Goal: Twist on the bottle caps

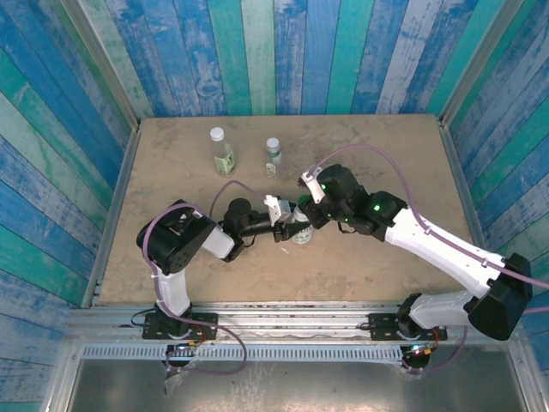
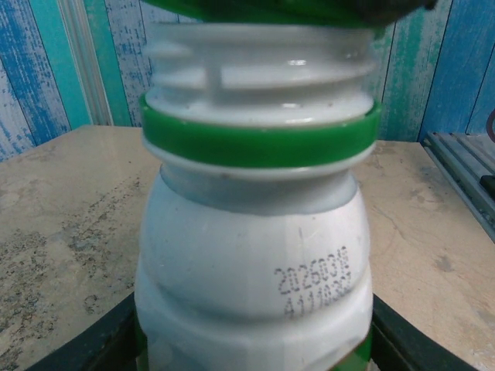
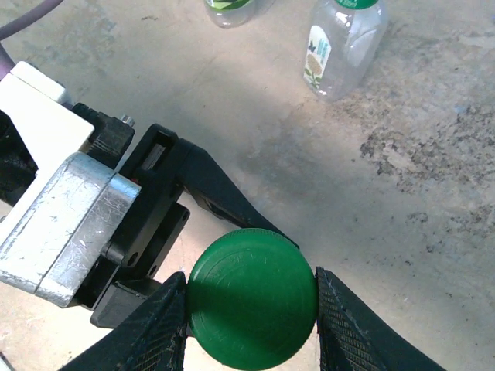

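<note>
Right fingers (image 3: 166,328) are clenched on the dark green cap (image 3: 251,297), one textured pad against each side of its rim. The right gripper (image 1: 307,215) meets the left gripper (image 1: 288,227) at mid-table.

Directly under the cap is the white bottle (image 2: 251,255), upright. It is grasped high on its body by the left gripper's dark fingers (image 2: 93,348), one on either side. The neck threads are bare below the cap's rim, with a green ring just beneath them and a printed code on the shoulder. Cannot tell whether the cap touches the bottle mouth.

Around the fingers the tabletop (image 1: 171,257) is beige and mottled, with dark speckles and stains. In the left wrist view a ribbed metal rail (image 2: 464,170) runs along the table edge past the bottle.

Well beyond both sets of fingers stand the slim clear bottle (image 1: 223,156) and the tiny clear bottle (image 1: 273,160). Both are upright, near each other but apart, and each wears one of the white caps (image 1: 216,133).

Farther still, plank walls (image 1: 300,51) painted in weathered blue, teal and white strips enclose the table on three sides.
</note>
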Robot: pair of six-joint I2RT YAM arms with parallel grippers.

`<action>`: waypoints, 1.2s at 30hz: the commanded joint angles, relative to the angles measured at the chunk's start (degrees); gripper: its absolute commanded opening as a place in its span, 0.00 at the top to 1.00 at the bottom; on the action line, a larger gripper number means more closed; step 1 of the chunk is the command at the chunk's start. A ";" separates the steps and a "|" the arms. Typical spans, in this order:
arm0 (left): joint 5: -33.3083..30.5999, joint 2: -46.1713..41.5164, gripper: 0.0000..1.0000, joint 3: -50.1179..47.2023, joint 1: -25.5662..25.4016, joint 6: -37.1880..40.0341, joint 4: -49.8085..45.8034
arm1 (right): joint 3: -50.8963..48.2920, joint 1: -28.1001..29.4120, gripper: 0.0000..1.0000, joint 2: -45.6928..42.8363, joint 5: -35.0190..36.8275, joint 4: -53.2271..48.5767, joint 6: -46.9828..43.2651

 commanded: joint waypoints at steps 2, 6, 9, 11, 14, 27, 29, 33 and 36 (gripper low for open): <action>1.42 -0.54 0.43 0.02 -0.21 0.86 -5.15 | 2.25 -0.42 0.56 1.55 -3.63 -3.99 -2.21; 1.33 -0.56 0.43 0.32 -0.20 1.10 -6.37 | 3.32 -0.37 0.56 2.82 -4.43 -6.55 -3.61; 1.39 -0.57 0.43 0.37 -0.21 1.33 -6.61 | 4.50 -0.39 0.57 3.91 -3.23 -8.56 -3.72; 1.38 -0.59 0.43 0.41 -0.23 1.44 -6.82 | 6.22 -0.33 0.57 5.01 -2.83 -10.51 -3.85; 1.31 -0.71 0.43 0.37 -0.21 1.40 -6.82 | 8.48 -0.38 0.57 6.62 -2.58 -13.15 -4.36; 1.17 -0.92 0.43 0.39 -0.20 1.31 -7.09 | 12.10 -0.35 0.51 9.35 -5.01 -16.68 -6.53; 1.21 -0.85 0.43 0.40 -0.21 1.18 -7.21 | 12.61 -0.37 0.45 8.80 -5.70 -16.40 -6.60; 1.39 -0.87 0.43 0.46 -0.20 1.23 -7.53 | 12.90 -0.52 0.36 6.62 -4.64 -15.46 -6.19; 1.39 -1.01 0.43 0.50 -0.20 1.39 -7.81 | 12.46 -0.91 0.29 4.69 -3.86 -14.71 -5.18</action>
